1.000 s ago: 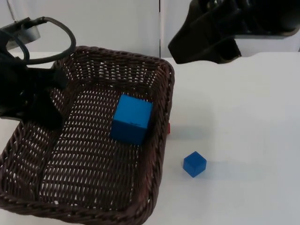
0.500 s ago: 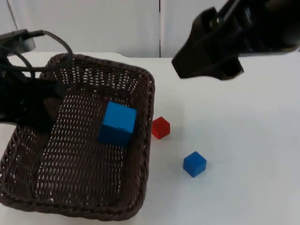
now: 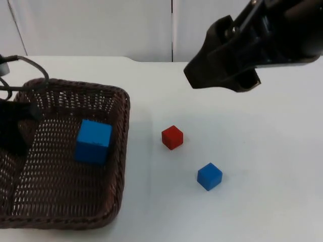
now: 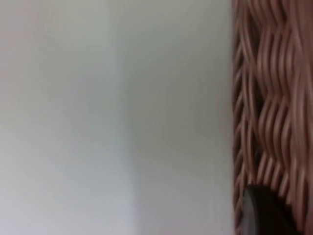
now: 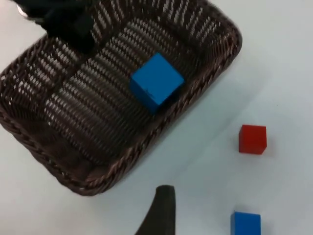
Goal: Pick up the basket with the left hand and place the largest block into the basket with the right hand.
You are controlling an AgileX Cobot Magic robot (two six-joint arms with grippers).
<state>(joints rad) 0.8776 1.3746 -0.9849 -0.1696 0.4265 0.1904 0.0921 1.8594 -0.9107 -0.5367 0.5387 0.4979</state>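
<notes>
Largest blue block (image 3: 93, 141) lies inside basket (image 3: 119, 151). Left gripper (image 3: 12, 132) grips the basket's wall; lower it level. Right gripper (image 3: 222, 60) hangs empty above, fingers part open.

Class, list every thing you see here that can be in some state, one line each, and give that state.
wicker basket: held at its left rim by the left claw, one block inside.
large blue block: lying in the basket.
red block: on the table, outside the basket.
small blue block: on the table, apart from the red one.
right claw: above the table, holding nothing.
</notes>
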